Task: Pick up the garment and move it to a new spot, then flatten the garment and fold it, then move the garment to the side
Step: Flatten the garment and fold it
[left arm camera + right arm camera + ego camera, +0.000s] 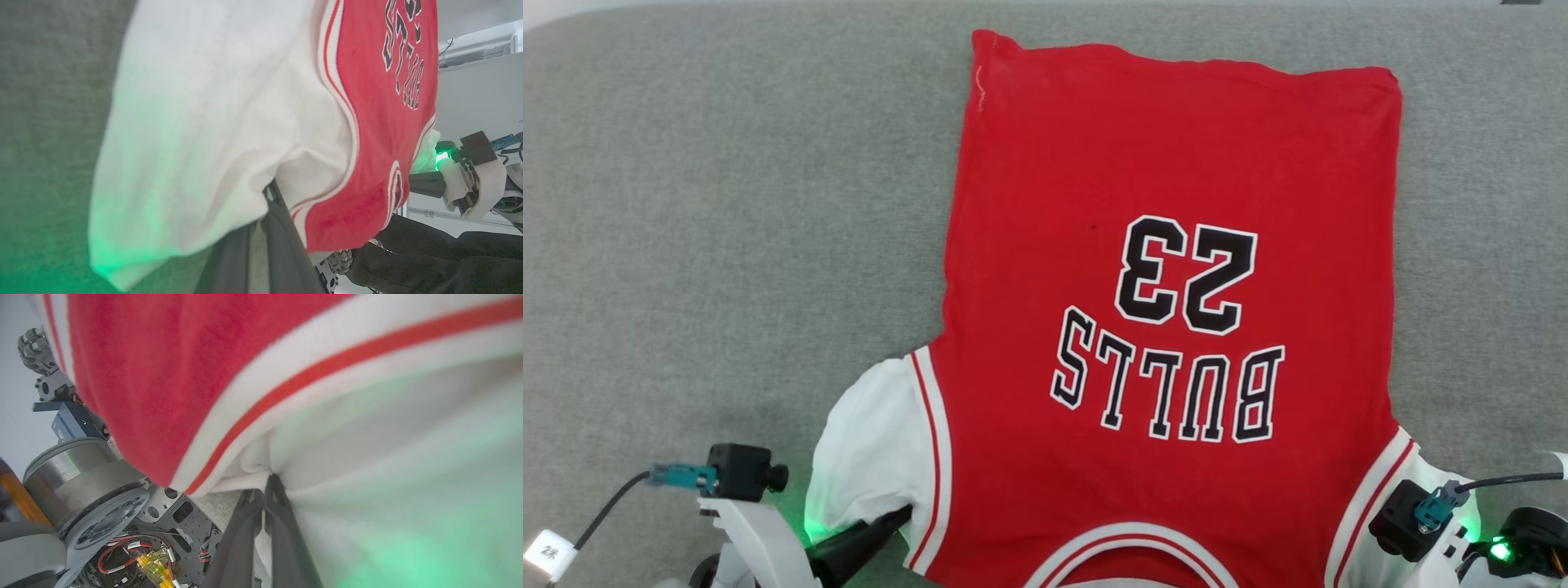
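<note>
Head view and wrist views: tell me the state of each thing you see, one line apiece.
shirt: lying mostly flat, lettering up, collar end toward the robot, pinched at both white sleeves.
left claw: shut on one sleeve of the shirt.
right claw: shut on the other sleeve.
grey surface: partly covered by the shirt.

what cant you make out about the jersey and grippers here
- Head view: neckline of the red basketball jersey with white sleeves, cut off by the bottom edge.
- Left wrist view: left gripper tips, buried in sleeve cloth.
- Right wrist view: right gripper tips, likewise buried in cloth.
</note>
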You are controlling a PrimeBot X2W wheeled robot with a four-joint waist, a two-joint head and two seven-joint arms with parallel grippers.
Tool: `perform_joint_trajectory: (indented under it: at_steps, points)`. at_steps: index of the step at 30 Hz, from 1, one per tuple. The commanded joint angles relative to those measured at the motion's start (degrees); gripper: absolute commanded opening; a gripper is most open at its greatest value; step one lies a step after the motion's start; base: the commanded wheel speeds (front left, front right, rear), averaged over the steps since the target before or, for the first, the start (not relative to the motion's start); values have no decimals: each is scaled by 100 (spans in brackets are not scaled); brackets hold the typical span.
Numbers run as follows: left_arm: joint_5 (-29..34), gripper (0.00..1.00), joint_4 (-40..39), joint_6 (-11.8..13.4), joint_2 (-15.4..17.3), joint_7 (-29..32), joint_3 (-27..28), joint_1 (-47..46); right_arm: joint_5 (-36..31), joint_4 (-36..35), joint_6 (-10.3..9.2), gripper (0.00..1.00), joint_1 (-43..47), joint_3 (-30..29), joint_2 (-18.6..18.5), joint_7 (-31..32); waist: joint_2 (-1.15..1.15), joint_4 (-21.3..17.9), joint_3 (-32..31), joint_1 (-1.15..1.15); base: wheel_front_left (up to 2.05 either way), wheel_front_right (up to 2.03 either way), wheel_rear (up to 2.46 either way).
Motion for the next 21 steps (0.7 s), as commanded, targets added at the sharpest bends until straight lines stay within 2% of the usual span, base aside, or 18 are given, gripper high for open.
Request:
perform_joint_trajectory:
  at_steps: [1, 3, 4, 7, 10, 13, 17, 21]
  points:
    - [34, 0, 123, 87, -101, -32, -40, -51, -168, 294, -119, 18, -73, 138, 387, -144, 0, -41, -4, 0, 0, 0, 0]
    - [23, 0, 113, 87, -90, -55, -47, -13, -214, 339, -133, 97, -167, 79, 371, -383, 0, -88, -13, 0, 0, 0, 0]
    - [9, 0, 104, 87, -76, -82, -46, 15, -215, 324, -136, 100, -187, 50, 328, -431, 0, -117, -22, 0, 0, 0, 0]
    - [-62, 0, 39, 86, -38, -175, -13, 127, -110, 25, -150, 100, -211, -169, 73, -615, 0, -209, -54, 0, 0, 0, 0]
    - [-121, 0, -72, 85, 20, -304, 28, 267, 47, -516, -149, 100, -144, -550, -375, -656, 0, -292, -78, 0, 0, 0, 0]
    - [-174, 0, -220, 73, 83, -460, 96, 386, 340, -1154, -68, 100, 176, -922, -712, -636, 0, -344, -85, 0, 0, 0, 0]
    - [-156, 0, -407, 60, 138, -635, 150, 493, 840, -1741, -71, 100, 318, -2039, -955, -655, 0, -338, -45, 0, 0, 0, 0]
    - [-36, 0, -574, 58, 99, -680, 115, 414, 965, -1696, -70, 100, 115, -3148, -729, -632, 0, -191, 37, 0, 0, 0, 0]
